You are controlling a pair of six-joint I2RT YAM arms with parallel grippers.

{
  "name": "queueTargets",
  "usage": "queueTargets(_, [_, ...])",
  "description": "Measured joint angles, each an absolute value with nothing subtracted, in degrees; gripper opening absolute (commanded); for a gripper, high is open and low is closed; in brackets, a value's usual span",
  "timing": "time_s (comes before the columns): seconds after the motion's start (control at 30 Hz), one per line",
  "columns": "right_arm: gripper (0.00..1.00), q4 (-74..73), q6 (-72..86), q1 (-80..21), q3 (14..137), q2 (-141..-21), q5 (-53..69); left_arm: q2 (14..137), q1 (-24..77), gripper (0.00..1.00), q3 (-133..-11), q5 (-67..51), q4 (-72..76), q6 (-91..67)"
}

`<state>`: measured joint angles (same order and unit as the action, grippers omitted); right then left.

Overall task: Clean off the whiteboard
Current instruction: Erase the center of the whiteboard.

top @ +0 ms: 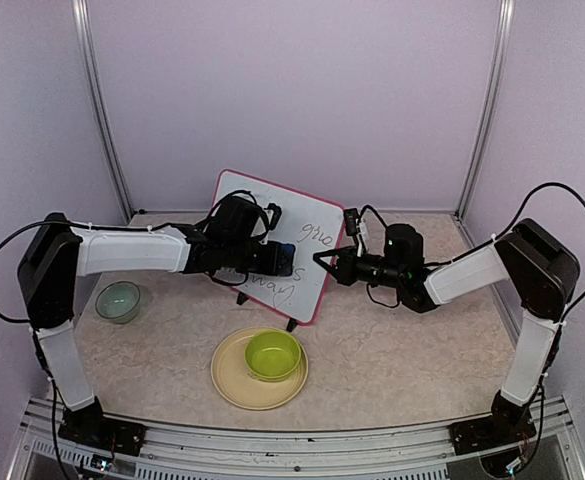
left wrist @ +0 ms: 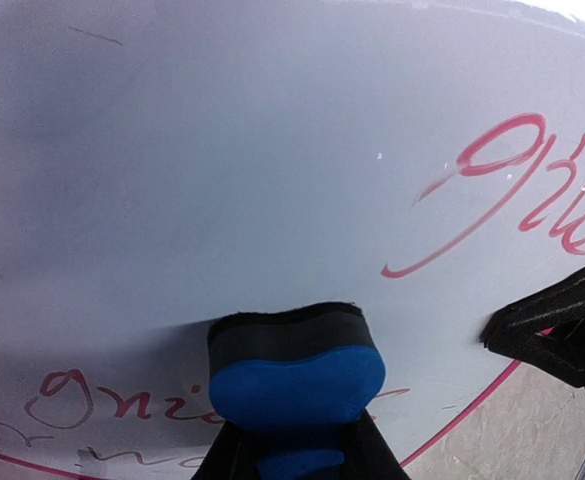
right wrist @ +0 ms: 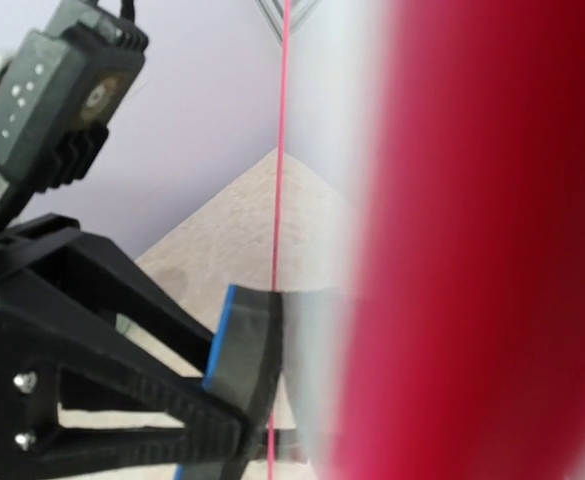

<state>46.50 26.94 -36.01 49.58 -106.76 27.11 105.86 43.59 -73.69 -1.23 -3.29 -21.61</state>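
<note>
1. On the speckled tan table (top: 392, 350), near the back wall, stands a white whiteboard with a pink-red frame (top: 292, 225). It sits on small black feet and is turned at a slant between the two arms.
2. The left pincer (top: 272, 260) is clamped on a blue foam eraser with a black felt face (left wrist: 297, 375). The felt is pressed flat on the white part of the whiteboard, low down near the middle.
3. Red curly writing (left wrist: 532, 190) shows to the right of the eraser, and more of it runs along the bottom edge on the left. The wide patch above the eraser is bare.
4. The right pincer (top: 324, 262) is closed tight on the right edge of the frame — its black tip lies over the pink-red rim.
5. From the right wrist, the frame is a big red blur, very close.
6. Just in front of the whiteboard, a lime green bowl (top: 272, 355) sits on a round cream plate (top: 237, 385).
7. Off to the left, by the left arm, sits a small see-through bowl (top: 118, 300) — well apart from the whiteboard.
</note>
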Motion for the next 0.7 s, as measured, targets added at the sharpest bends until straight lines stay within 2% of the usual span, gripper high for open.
queueTargets(0.4, [0.00, 46.4, 27.6, -36.0, 49.8, -107.0, 26.8, 109.3, 43.6, 0.06, -87.6, -2.7, -12.5, -19.6])
queueTargets(0.7, [0.00, 46.4, 26.7, -36.0, 49.8, -107.0, 27.4, 109.5, 43.6, 0.06, -90.1, -3.0, -11.9, -19.1])
